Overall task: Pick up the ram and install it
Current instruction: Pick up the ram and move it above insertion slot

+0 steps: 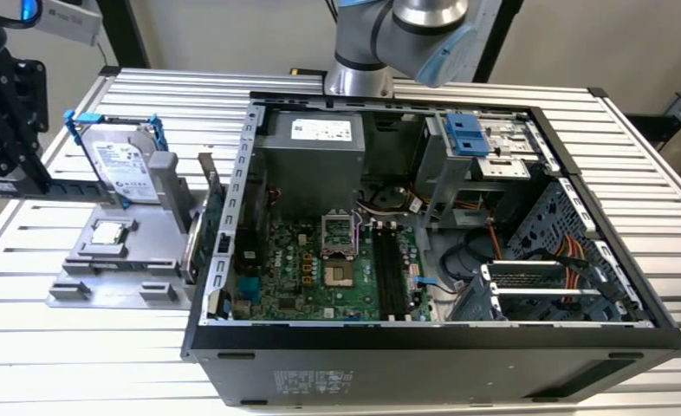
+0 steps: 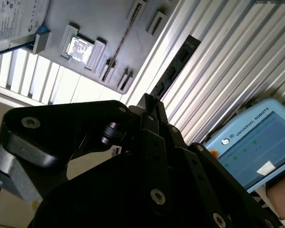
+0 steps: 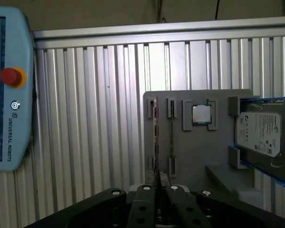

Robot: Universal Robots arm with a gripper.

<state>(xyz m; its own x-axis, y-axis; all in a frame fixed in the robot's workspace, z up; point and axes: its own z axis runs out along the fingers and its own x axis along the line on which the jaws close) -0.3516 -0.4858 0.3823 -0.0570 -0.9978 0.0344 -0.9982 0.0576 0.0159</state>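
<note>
1 ram (image 3: pixel 155 133) is found standing on edge in a slot of the gray holder (image 3: pixel 199 152) on the desk (image 3: pixel 85 118). The gripper (image 3: pixel 160 178) is pressed together, holding another ram.

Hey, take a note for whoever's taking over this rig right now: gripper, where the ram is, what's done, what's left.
Gripper: faces the gray fixture, in line with the ram; shut on a ram.
Ram: one in the gripper, another on edge in the fixture, near the CPU.
Done: one ram gripped and lifted.
Left: seating the held ram in a motherboard slot, which looks empty.
</note>
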